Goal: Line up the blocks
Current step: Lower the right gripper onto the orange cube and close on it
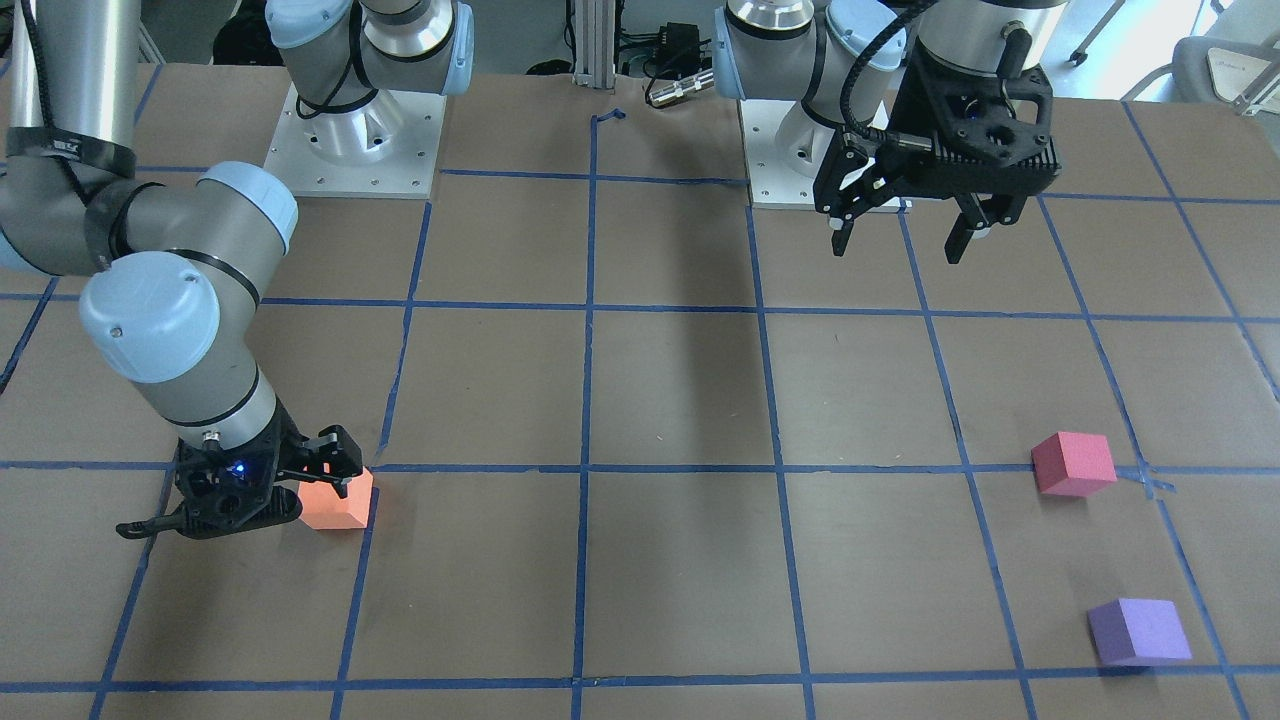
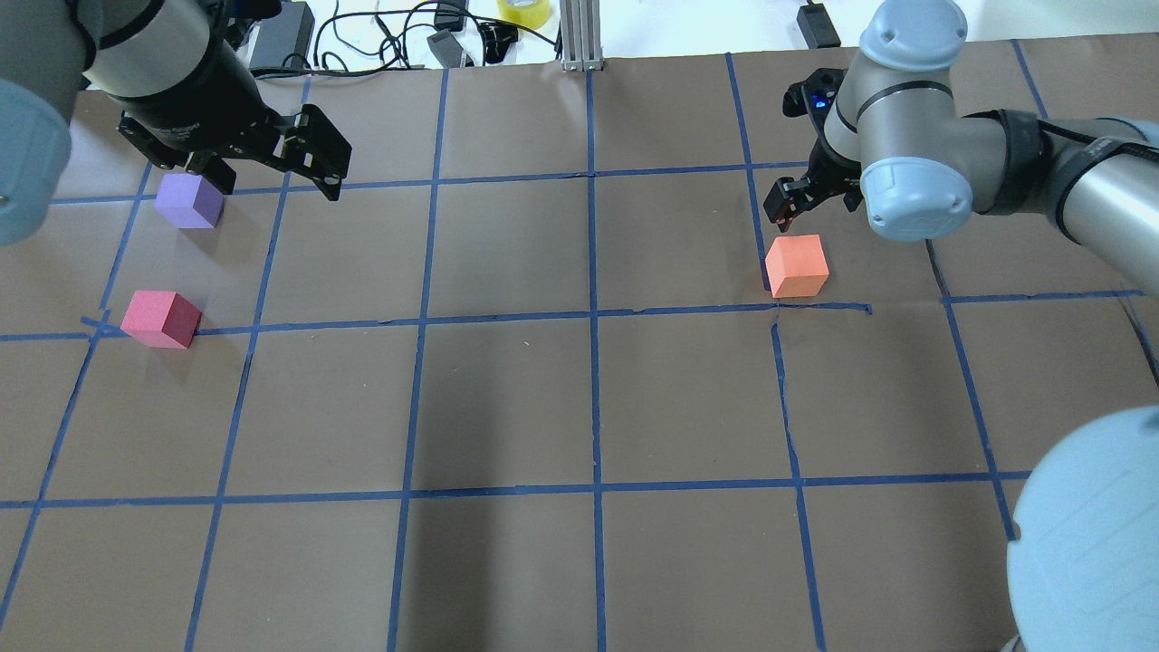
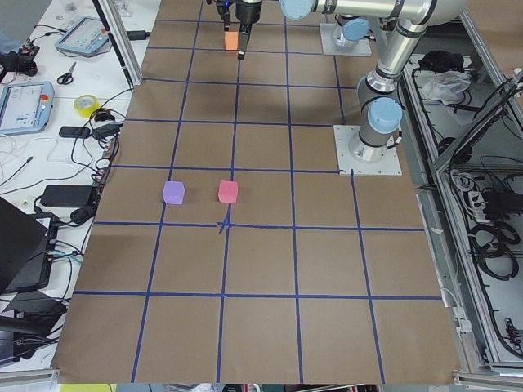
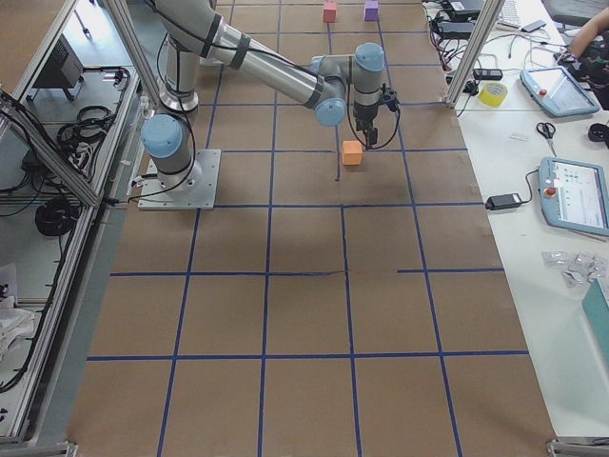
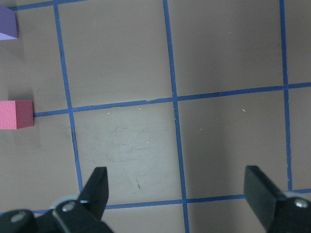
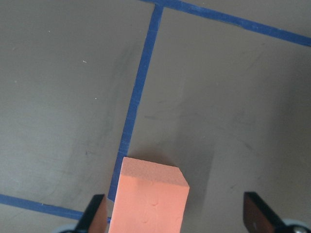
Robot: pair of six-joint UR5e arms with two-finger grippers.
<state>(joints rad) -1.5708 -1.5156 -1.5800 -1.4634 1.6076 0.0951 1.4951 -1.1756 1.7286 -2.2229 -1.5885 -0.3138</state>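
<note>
The orange block (image 2: 796,265) rests on the table by a blue tape line. My right gripper (image 2: 786,206) is open and hovers just over it. In the right wrist view the orange block (image 6: 153,199) sits between the spread fingers (image 6: 97,211), nearer the left one, with no contact visible. The red-pink block (image 2: 161,318) and the purple block (image 2: 188,200) stand apart on the left side. My left gripper (image 2: 263,177) is open and empty, raised high, well away from the purple block. The left wrist view shows the red-pink block (image 5: 14,115) and the purple block (image 5: 7,22) at its left edge.
The brown table (image 2: 579,407) carries a grid of blue tape. Cables, a yellow tape roll (image 2: 525,11) and an aluminium post (image 2: 579,36) lie beyond its far edge. The two arm bases (image 1: 355,140) stand at the robot side.
</note>
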